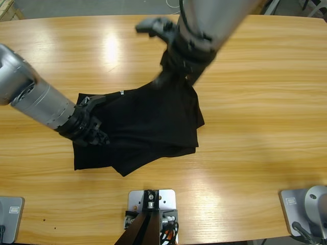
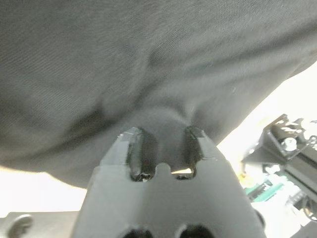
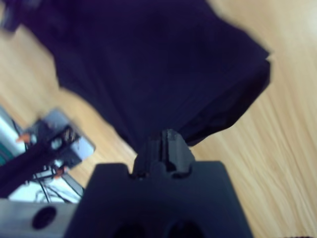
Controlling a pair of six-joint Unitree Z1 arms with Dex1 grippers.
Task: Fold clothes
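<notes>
Judging from how the shirt [image 1: 148,127] lies bunched in uneven layers mid-table, I'd say the fold is partway done, with squaring-up left; my left gripper [image 2: 162,144] has its jaws slightly apart with a pucker of cloth pinched between them; my right gripper [image 3: 166,144] looks closed on a raised edge, fabric hanging from its tips

Silver-grey arms [image 1: 36,97], black claws [image 2: 163,144]
</notes>
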